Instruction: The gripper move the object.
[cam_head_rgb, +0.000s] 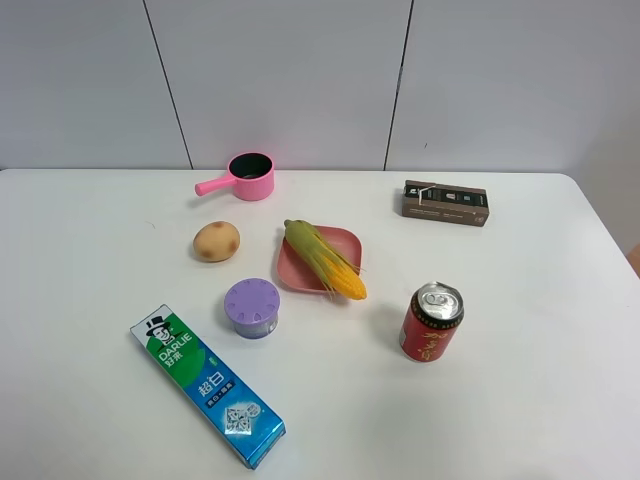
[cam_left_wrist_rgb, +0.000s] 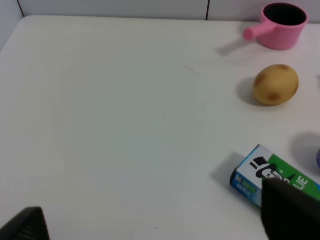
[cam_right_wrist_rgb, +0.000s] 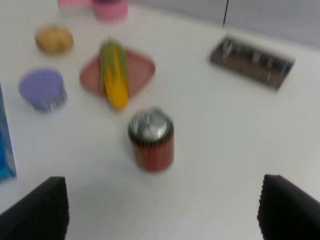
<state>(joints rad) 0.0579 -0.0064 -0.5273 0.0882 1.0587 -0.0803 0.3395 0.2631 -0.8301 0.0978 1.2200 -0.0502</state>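
Observation:
The toy corn cob (cam_head_rgb: 325, 260) is long, with yellow kernels and a green husk. It lies slantwise across the pink plate (cam_head_rgb: 347, 241) in the middle of the table, and its yellow tip sticks out over the plate's front edge. It also shows blurred in the right wrist view (cam_right_wrist_rgb: 114, 72), on the plate (cam_right_wrist_rgb: 141, 70). The right gripper (cam_right_wrist_rgb: 162, 200) is open and empty, well short of the corn, with the red can (cam_right_wrist_rgb: 151, 140) between them. The left gripper (cam_left_wrist_rgb: 155, 212) is open and empty over bare table. The corn is out of the left wrist view. Neither gripper shows in the exterior view.
A brown potato (cam_head_rgb: 216, 241) lies left of the plate. A pink pot (cam_head_rgb: 250, 176) stands behind it. A purple-lidded tub (cam_head_rgb: 252, 307) and a toothpaste box (cam_head_rgb: 207, 385) are at the front left. The red can (cam_head_rgb: 432, 321) stands right of the corn's tip. A brown box (cam_head_rgb: 446, 202) lies at the back right.

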